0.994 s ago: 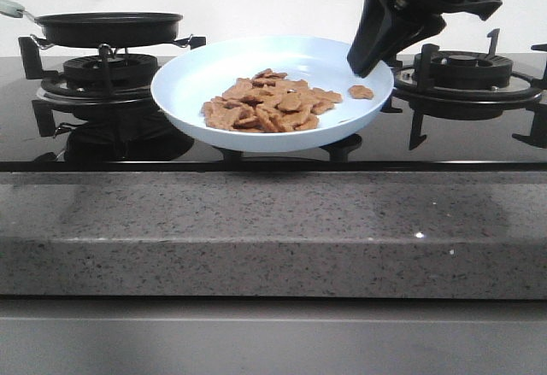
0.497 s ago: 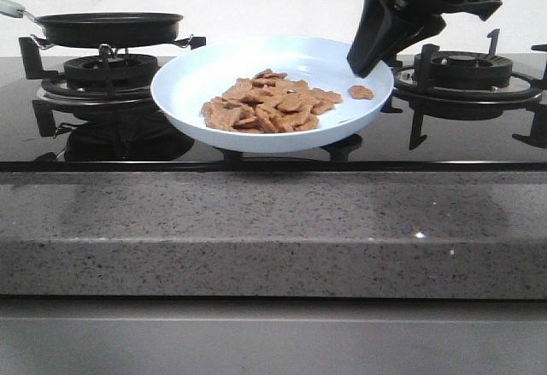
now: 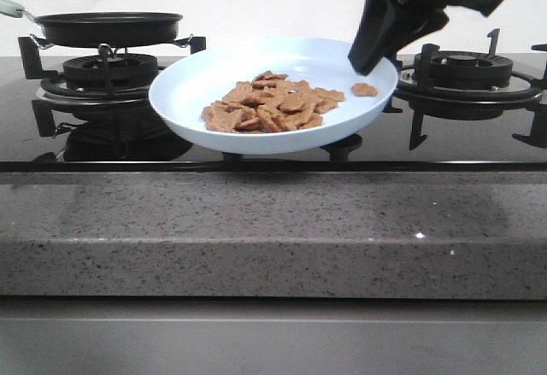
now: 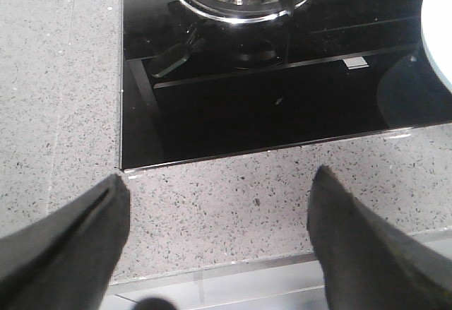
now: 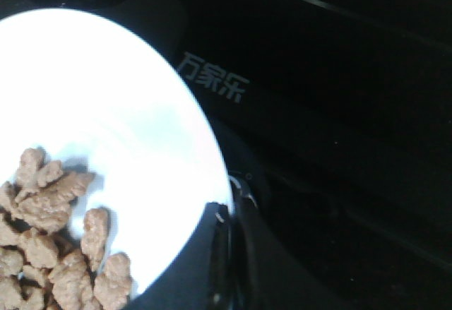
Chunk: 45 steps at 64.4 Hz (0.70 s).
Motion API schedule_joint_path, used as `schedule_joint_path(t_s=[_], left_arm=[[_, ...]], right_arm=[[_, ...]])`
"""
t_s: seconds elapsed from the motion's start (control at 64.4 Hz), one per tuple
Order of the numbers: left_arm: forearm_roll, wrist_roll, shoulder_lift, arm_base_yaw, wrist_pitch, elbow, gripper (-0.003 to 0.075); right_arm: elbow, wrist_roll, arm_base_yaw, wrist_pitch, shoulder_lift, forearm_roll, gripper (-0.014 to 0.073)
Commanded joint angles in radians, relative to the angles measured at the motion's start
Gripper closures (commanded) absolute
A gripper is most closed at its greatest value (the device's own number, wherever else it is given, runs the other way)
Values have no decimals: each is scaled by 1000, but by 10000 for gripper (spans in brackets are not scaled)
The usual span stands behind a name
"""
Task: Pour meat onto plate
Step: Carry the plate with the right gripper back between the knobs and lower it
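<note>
From the front, one pale blue plate [image 3: 197,84] is tipped above the black stove top [image 3: 479,140]. One heap of meat [image 3: 269,108] lies in it, with one loose piece [image 3: 364,90] apart. The right gripper [image 3: 366,61] pinches the plate's rim. One black pan [image 3: 108,26] sits on one of two burners.

From the left wrist, the left gripper [image 4: 219,204] hangs over the counter [image 4: 233,197], its two fingers [image 4: 78,232] spread wide, holding nothing.

From the right wrist, the jaws clamp the plate's edge beside the meat.
</note>
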Motion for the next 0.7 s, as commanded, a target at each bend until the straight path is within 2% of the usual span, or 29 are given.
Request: schedule_joint_path(t_s=[0.0, 0.311, 0.684], left_arm=[[8, -11, 2, -7, -69, -25, 210], [8, -11, 2, -7, -75, -25, 210], [8, -11, 2, -7, -75, -25, 210]], right_arm=[[-90, -9, -30, 1, -37, 24, 713], [-317, -9, -167, 65, 78, 110, 713], [-530, -9, -171, 48, 302, 119, 713]])
